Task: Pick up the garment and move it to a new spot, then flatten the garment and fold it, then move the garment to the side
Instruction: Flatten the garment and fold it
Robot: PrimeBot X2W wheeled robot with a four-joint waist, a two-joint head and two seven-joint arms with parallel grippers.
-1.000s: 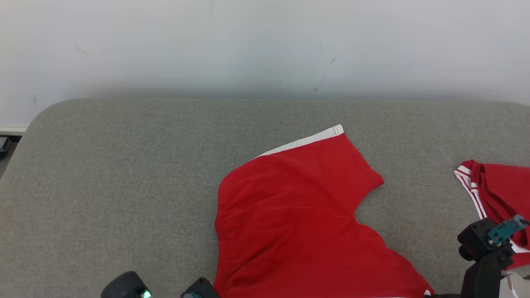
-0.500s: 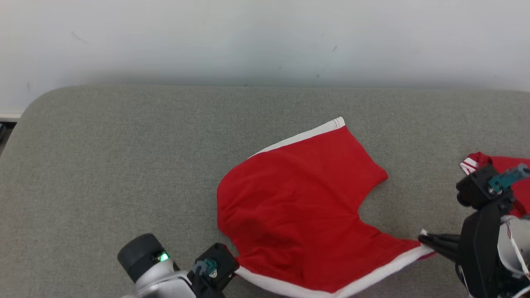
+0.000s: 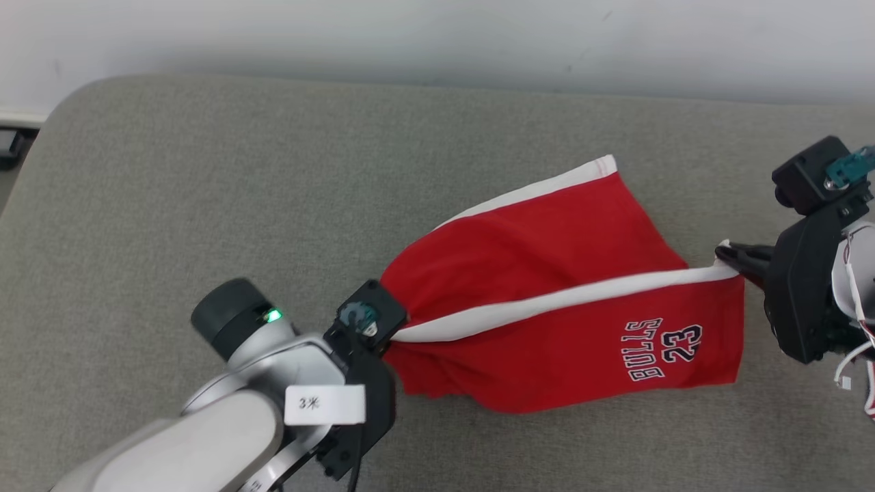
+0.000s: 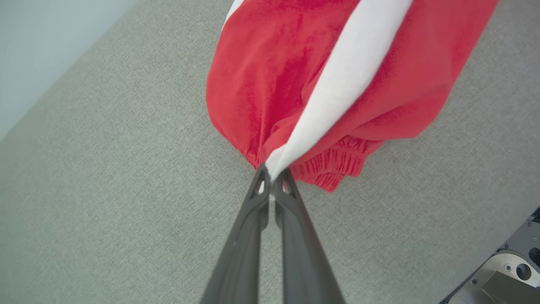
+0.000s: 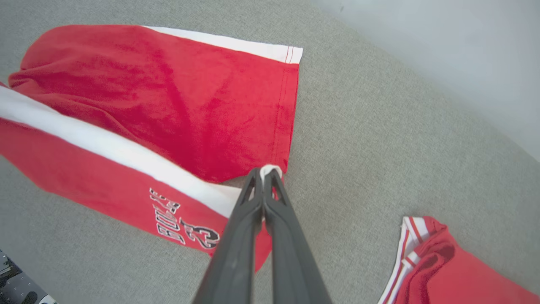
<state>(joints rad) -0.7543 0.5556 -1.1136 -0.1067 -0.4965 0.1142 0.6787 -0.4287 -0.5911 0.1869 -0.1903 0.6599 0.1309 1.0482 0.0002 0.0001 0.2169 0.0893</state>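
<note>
The garment [image 3: 547, 273] is a pair of red shorts with white side stripes and a "BULLS 23" print, lying partly on the grey cushion [image 3: 205, 171]. My left gripper [image 3: 393, 335] is shut on the waistband end of one white stripe, shown close in the left wrist view [image 4: 272, 175]. My right gripper [image 3: 728, 254] is shut on the hem end of the same stripe [image 5: 266, 172]. The stripe is stretched taut between them, raised over the other leg [image 5: 168, 105], which lies flat. The printed leg hangs below the stripe, and red cloth [image 4: 261, 76] bunches at the left fingertips.
A second red garment with white trim [image 5: 443, 274] lies crumpled on the cushion to the right of my right gripper. A pale wall [image 3: 410, 34] runs along the far edge. The cushion's rounded corner and the floor [image 3: 10, 147] lie at the far left.
The head camera has tilted down. Both grippers have lifted the shorts' near edge and carried it away from me over the far leg, turning up the printed side.
</note>
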